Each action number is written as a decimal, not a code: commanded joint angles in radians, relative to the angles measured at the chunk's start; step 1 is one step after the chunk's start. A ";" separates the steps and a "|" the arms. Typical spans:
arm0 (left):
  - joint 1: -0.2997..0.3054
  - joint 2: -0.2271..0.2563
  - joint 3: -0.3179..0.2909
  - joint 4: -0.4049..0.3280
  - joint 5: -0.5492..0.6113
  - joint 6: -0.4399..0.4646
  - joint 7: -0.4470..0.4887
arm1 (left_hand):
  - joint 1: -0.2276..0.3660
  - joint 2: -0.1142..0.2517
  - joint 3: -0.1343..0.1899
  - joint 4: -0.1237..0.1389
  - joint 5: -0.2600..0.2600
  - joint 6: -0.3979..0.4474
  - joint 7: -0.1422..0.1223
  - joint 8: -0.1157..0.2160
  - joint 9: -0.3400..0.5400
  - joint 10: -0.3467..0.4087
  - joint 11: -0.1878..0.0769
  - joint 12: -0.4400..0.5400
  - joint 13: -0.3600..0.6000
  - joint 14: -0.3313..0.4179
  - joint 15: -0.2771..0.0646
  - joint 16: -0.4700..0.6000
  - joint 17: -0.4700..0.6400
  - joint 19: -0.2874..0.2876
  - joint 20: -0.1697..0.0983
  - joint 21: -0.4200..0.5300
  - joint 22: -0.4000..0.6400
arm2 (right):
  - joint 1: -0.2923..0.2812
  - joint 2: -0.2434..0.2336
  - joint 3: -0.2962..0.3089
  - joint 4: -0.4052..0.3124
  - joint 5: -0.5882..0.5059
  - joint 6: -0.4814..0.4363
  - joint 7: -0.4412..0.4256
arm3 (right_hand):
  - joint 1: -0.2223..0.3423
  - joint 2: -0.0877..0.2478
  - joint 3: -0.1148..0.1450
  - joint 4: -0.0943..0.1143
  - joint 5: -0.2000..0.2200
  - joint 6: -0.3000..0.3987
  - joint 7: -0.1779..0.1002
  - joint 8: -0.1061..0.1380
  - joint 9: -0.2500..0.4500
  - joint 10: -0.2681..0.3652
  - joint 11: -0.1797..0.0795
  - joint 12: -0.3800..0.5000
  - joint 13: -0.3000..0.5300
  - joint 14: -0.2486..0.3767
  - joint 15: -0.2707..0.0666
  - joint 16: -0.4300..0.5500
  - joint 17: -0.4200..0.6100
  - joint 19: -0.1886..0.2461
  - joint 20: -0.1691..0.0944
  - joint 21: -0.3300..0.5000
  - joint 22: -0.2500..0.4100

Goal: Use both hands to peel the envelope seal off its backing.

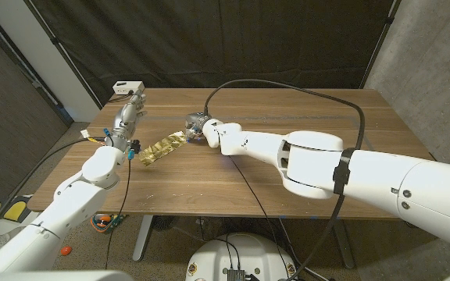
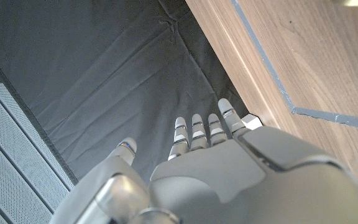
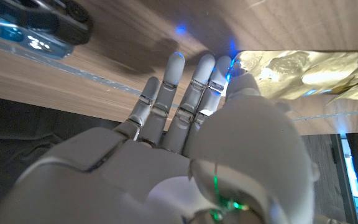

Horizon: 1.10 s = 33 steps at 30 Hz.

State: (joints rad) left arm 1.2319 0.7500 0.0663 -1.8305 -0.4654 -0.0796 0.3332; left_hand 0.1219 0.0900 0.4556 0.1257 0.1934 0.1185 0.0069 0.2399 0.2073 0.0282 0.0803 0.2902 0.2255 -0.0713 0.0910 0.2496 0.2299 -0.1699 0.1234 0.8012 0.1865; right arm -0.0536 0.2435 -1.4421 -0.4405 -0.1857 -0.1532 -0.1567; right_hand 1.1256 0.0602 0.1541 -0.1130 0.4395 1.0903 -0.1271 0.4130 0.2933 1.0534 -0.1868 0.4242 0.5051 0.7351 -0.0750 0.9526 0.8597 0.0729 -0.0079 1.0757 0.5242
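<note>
The right hand (image 1: 197, 125) sits at the end of an arm stretched diagonally across the wooden table (image 1: 295, 203) from the near right corner. In the right wrist view its fingers (image 3: 166, 81) reach out nearly straight and slightly spread over the wood, with the fingertips at the end of the gold, crinkled envelope seal (image 3: 303, 68). The thumb side pinches the foil.

The left hand (image 1: 130, 110) is raised near the table's far left corner, its arm rising from the near left. In the left wrist view its fingers (image 2: 199, 127) extend straight and close together with the thumb apart, holding nothing, pointing past the table edge toward the dark curtain (image 2: 104, 74).

The seal (image 1: 162, 147) lies as a strip slanting across the table's left-middle, between the two hands, with its far end at the right hand and its near end close to the left forearm.

A small white box (image 1: 127, 88) sits at the far left corner, just beyond the left hand. The right half of the table is bare wood under the right arm. The right wrist view shows a blue-lit dark object (image 3: 36, 25) resting on the wood beside the hand, and the left wrist view shows a strip of blue tape (image 2: 272, 68) on the tabletop.
</note>
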 commanded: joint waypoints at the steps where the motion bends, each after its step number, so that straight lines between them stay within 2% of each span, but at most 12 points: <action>1: -0.039 0.020 0.026 0.020 0.064 0.003 0.016 | 0.034 0.001 0.013 -0.023 0.000 0.008 -0.019 0.002 0.003 -0.001 0.005 -0.004 0.005 -0.002 0.006 -0.006 0.001 -0.182 0.022 -0.007 0.001 | 0.005 -0.038 0.070 -0.002 0.074 0.081 -0.132 | 0.046 0.080 -0.001 0.011 0.013 -0.030 -0.009 0.034 0.050 -0.015 -0.012 -0.003 0.028 0.002 -0.151 -0.003 0.037 -0.017 -0.014 0.024 0.008; 7: -0.061 0.014 0.048 0.021 0.123 0.013 0.060 | 0.100 0.001 0.042 -0.074 -0.001 0.059 -0.057 0.020 0.002 0.018 -0.018 0.000 0.006 0.007 -0.010 -0.008 -0.007 -0.182 0.023 -0.018 0.001 | -0.014 -0.053 0.141 -0.002 0.141 0.143 -0.257 | 0.035 0.086 -0.005 0.018 0.022 -0.044 -0.014 0.062 0.086 -0.016 -0.014 0.000 0.048 -0.005 -0.152 -0.006 0.058 -0.023 -0.018 0.044 0.011; 17: -0.084 0.008 0.069 0.024 0.195 0.021 0.105 | 0.175 -0.002 0.071 -0.133 -0.006 0.094 -0.077 0.030 0.001 0.031 -0.036 0.002 0.006 0.014 -0.020 -0.011 -0.014 -0.175 0.023 -0.026 0.001 | -0.040 -0.066 0.249 -0.002 0.230 0.254 -0.421 | 0.027 0.089 -0.013 0.020 0.032 -0.072 -0.016 0.101 0.139 -0.019 -0.021 0.006 0.079 -0.009 -0.152 -0.015 0.078 -0.037 -0.024 0.074 0.014; 27: -0.111 -0.006 0.086 0.042 0.209 0.011 0.099 | 0.196 -0.004 0.079 -0.150 -0.008 0.104 -0.073 0.032 0.001 0.030 -0.040 0.000 0.007 0.011 -0.024 -0.014 -0.015 -0.172 0.022 -0.028 0.002 | -0.066 -0.077 0.374 -0.002 0.327 0.378 -0.502 | 0.016 0.098 -0.022 0.028 0.033 -0.098 -0.020 0.135 0.187 -0.032 -0.022 0.007 0.110 -0.013 -0.151 -0.018 0.090 -0.055 -0.038 0.100 0.015; 33: -0.127 -0.013 0.102 0.043 0.249 0.022 0.127 | 0.203 -0.005 0.081 -0.156 -0.010 0.110 -0.078 0.033 0.001 0.032 -0.042 0.000 0.007 0.010 -0.026 -0.014 -0.015 -0.172 0.021 -0.030 0.002 | -0.078 -0.082 0.436 0.000 0.370 0.445 -0.515 | 0.009 0.105 -0.026 0.035 0.030 -0.116 -0.028 0.148 0.209 -0.038 -0.023 0.008 0.125 -0.017 -0.151 -0.016 0.100 -0.063 -0.044 0.111 0.014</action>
State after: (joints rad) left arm 1.1349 0.7495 0.1431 -1.7967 -0.2681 -0.0644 0.4298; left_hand 0.3102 0.0834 0.5353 -0.0225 0.1847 0.2167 -0.0660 0.2671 0.2043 0.0536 0.0476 0.2902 0.2303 -0.0589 0.0676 0.2361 0.2136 -0.1717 0.1429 0.7727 0.1865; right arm -0.1083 0.1724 -1.1198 -0.4411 0.0941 0.1633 -0.6009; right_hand 1.0828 0.1051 0.1281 -0.0851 0.4673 0.9806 -0.1509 0.5506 0.4925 1.0169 -0.2058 0.4259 0.6225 0.7220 -0.0692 0.9354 0.9524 0.0184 -0.0303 1.1800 0.5356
